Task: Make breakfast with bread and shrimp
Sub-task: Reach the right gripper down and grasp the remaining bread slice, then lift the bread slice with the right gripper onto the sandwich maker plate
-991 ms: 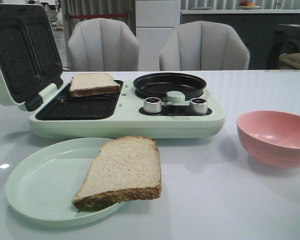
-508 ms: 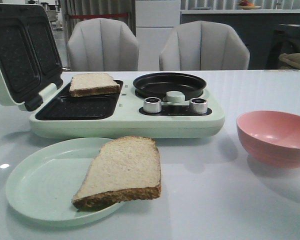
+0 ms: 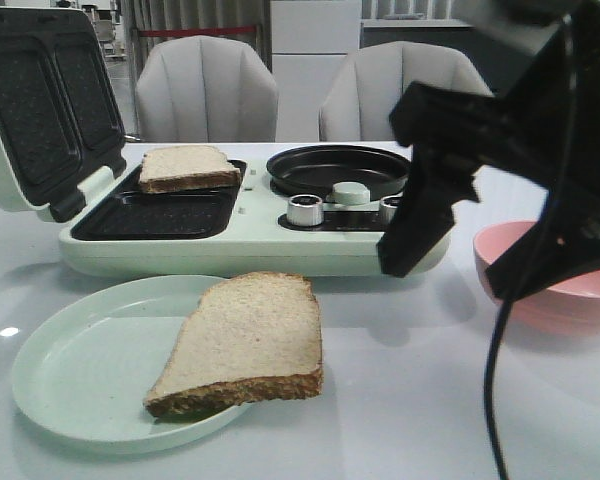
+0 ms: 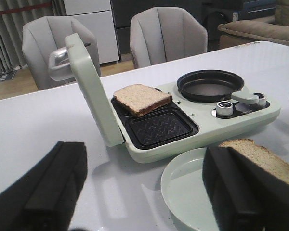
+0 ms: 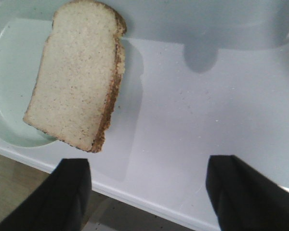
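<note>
The right end effector (image 3: 470, 265) hangs above the white worktop (image 3: 400, 400) with its two fingers spread well apart and nothing between them; in the right wrist view the fingers (image 5: 72, 185) frame bare worktop surface. One slice of bread (image 3: 242, 343) lies below and to the left of this end effector, resting on a pale green plate (image 3: 70, 380) with its crusted edge overhanging the plate rim towards the end effector. The second slice of bread (image 3: 187, 167) lies farther off to the left, on the rear plate of the open sandwich compartment of a pale green breakfast maker (image 3: 250, 235); the front plate (image 3: 155, 215) beside it is bare. The lid (image 3: 35, 105) of that compartment stands raised. A round black pan (image 3: 335, 168) and two silver knobs (image 3: 305, 210) sit on the machine just behind the right end effector, one knob partly hidden by it. A pink bowl (image 3: 570, 295) stands on the worktop directly behind the end effector, largely covered by the arm; its contents cannot be seen, and the shrimp cannot be located in any view. The left end effector (image 4: 144, 192) has its fingers wide apart and holds nothing, with the plate and the near slice just beyond its fingertips.
</note>
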Controlling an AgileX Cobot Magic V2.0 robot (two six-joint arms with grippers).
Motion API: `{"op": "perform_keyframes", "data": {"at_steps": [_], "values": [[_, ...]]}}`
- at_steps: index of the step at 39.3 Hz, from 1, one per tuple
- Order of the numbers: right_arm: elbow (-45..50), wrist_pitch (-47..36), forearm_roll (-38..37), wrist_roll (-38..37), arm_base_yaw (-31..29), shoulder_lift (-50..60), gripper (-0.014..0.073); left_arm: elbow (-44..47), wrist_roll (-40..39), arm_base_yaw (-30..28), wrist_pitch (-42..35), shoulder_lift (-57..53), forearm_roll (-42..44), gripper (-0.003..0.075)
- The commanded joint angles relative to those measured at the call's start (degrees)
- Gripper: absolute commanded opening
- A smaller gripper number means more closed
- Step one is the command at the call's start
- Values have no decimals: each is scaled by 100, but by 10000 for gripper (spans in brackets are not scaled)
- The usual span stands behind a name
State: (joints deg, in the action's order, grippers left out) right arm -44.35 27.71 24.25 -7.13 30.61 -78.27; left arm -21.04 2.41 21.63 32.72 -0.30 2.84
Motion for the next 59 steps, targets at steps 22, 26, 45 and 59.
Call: {"op": "perform_keyframes", "data": {"at_steps": [22,26,45,59], "values": [[-533,204,5839,5044,-794,-1939,593,-149,-37,-4,-469,-93,-44,552],[-533,468,6820,6011,-794,-2176,593,-149,-37,-4,-469,-93,-44,552],[-540,956,8308,7240,-794,-2804,437,-149,-37,-4,-469,-93,-44,552],[-540,1495,8332,7697,-800,-2763,216,-149,-37,-4,-469,-93,-44,552]]}}
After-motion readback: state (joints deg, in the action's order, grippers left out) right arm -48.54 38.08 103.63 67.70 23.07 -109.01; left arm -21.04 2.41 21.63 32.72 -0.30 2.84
